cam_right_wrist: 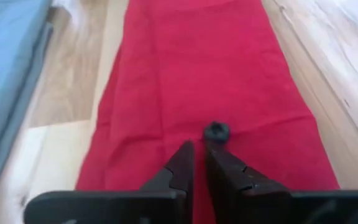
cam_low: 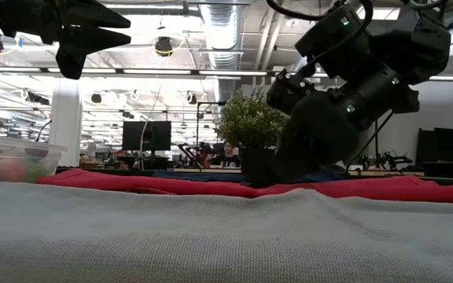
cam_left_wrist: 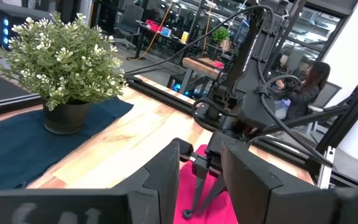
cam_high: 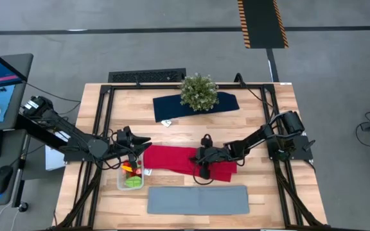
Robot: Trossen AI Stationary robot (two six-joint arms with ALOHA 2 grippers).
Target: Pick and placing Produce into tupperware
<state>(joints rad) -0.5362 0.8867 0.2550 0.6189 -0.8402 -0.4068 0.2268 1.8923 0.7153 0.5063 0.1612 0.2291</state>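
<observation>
On red cloth [cam_right_wrist: 204, 74], right claw [cam_right_wrist: 199, 152] nearly clenched behind dark berry [cam_right_wrist: 216, 131]; left claw [cam_left_wrist: 199, 163] part-open, empty.

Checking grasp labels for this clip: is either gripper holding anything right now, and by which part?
Nothing is held. The right gripper sits low on the red cloth, its tips just short of a dark berry. The left gripper holds nothing.
</observation>
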